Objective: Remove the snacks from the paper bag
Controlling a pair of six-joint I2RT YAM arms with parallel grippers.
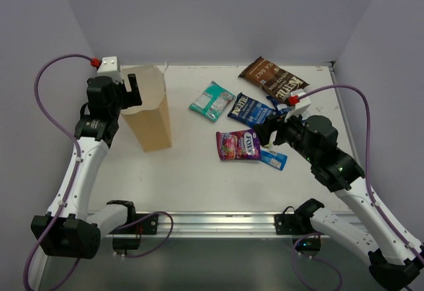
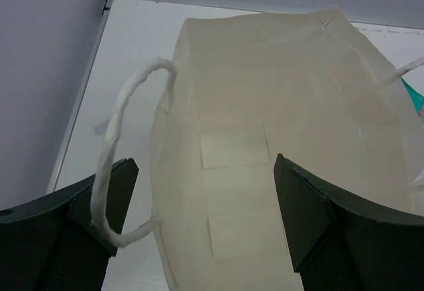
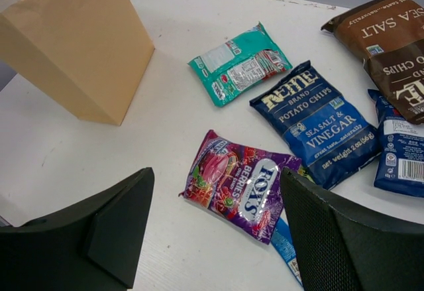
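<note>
The tan paper bag (image 1: 151,111) stands upright at the table's left. My left gripper (image 1: 132,91) is open at its top edge. In the left wrist view the left gripper (image 2: 205,178) straddles the bag's (image 2: 278,85) side wall and white string handle (image 2: 114,146). The pale inside shows no packet. Six snacks lie on the table: brown chip bag (image 1: 273,79), dark blue chip bag (image 1: 249,110), teal-white packet (image 1: 212,101), blue-white packet (image 3: 399,148), pink-purple candy pack (image 1: 237,145) and small blue bar (image 1: 274,159). My right gripper (image 3: 217,191) is open and empty above the candy pack (image 3: 238,183).
The table's far edge runs behind the bag and the brown chip bag. Grey walls close in the left, back and right sides. The snacks crowd the right half of the table.
</note>
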